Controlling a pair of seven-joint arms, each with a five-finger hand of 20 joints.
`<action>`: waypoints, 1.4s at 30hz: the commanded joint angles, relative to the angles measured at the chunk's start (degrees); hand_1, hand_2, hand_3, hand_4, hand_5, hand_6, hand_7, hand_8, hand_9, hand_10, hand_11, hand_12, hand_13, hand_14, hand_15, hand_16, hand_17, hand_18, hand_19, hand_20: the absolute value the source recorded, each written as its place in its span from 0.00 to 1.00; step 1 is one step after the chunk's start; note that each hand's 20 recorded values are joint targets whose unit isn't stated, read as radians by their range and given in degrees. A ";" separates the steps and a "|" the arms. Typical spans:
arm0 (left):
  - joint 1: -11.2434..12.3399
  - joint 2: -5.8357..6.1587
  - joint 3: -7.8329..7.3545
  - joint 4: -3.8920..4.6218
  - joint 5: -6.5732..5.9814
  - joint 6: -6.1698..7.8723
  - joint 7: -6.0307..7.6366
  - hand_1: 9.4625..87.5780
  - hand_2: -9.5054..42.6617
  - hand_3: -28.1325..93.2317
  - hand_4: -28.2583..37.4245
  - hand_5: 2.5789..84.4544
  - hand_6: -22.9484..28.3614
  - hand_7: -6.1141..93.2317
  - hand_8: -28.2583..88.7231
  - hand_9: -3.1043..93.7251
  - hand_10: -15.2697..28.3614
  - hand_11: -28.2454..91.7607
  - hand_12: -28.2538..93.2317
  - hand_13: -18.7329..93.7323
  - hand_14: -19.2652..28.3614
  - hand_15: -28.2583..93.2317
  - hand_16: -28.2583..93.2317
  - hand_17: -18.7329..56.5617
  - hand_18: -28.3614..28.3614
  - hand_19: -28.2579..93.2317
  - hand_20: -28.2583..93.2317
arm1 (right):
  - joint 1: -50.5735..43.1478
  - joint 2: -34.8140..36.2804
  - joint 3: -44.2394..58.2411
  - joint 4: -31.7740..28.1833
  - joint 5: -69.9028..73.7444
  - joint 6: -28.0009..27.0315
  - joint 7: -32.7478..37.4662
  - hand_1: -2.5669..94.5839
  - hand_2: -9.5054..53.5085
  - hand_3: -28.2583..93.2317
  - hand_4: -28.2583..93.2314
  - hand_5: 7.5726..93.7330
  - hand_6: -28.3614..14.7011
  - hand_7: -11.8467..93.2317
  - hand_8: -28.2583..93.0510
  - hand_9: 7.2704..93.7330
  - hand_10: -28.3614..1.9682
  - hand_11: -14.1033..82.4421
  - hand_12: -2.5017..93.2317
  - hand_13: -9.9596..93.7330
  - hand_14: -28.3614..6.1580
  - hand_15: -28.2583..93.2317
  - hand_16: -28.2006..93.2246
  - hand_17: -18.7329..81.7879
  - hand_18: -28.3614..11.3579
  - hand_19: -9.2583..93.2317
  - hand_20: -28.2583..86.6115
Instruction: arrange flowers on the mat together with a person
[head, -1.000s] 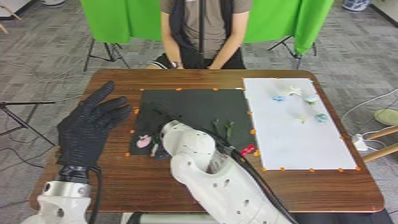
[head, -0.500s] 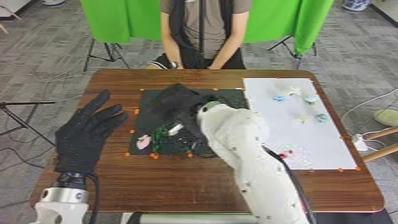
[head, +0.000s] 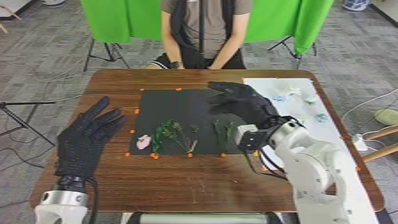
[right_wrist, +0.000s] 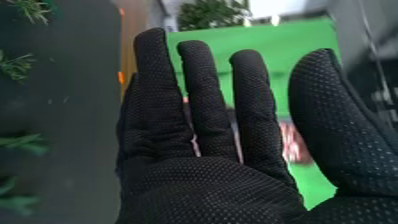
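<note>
- Right hand (head: 245, 104) hangs over the far right part of the dark mat (head: 178, 106), fingers pointing away and leftward; fingers straight and a little apart, thumb well out, nothing pinched
- Placed on mat: pink flower (head: 143, 142) near its left edge, then green stems (head: 158, 138) and the stem pair (head: 222, 131), all toward the robot from the right hand, long axes running roughly near to far
- On white sheet (head: 266, 84): blue flower (head: 278, 98) just to the right of the right hand — white flower (head: 294, 91) a bit beyond; stem direction there too small to tell
- Left hand (head: 88, 136) by the table's left side, fingers extended, empty
- My read: arrangement part done; next pick likely off the sheet — right hand much the nearer, needs to swing rightward and turn its fingers from the mat; petals could crush under a hard pinch
</note>
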 joint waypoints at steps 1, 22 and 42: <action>0.95 -1.52 0.67 1.32 -0.47 0.12 -0.01 0.15 0.31 0.87 0.00 0.44 0.63 0.16 0.17 0.41 0.83 0.42 0.32 0.41 0.96 0.58 0.16 0.15 0.95 0.69 0.21 | -10.63 0.51 4.12 -3.44 6.98 2.73 -4.30 0.31 0.14 0.94 0.00 0.49 0.70 0.24 0.12 0.55 0.43 0.29 0.15 0.54 0.30 0.57 0.30 0.23 0.29 0.60 0.37; -0.94 -0.01 4.34 2.99 -1.56 0.29 2.90 0.14 0.32 0.87 0.00 0.44 0.63 0.16 0.17 0.43 0.84 0.42 0.32 0.43 0.97 0.59 0.17 0.17 0.97 0.73 0.23 | -12.27 2.41 2.23 -1.81 7.18 8.27 -8.29 0.27 0.19 0.93 0.00 0.45 0.69 0.23 0.13 0.52 0.40 0.28 0.15 0.51 0.25 0.57 0.31 0.22 0.28 0.58 0.40; -0.75 0.07 5.09 2.86 -2.13 1.29 2.74 0.15 0.32 0.87 0.00 0.44 0.63 0.16 0.17 0.43 0.84 0.43 0.32 0.43 0.98 0.61 0.16 0.17 0.97 0.74 0.22 | -12.73 2.81 3.24 -2.22 7.46 9.08 -8.76 0.27 0.19 0.94 0.00 0.46 0.69 0.24 0.12 0.53 0.40 0.28 0.15 0.52 0.26 0.58 0.31 0.22 0.27 0.58 0.40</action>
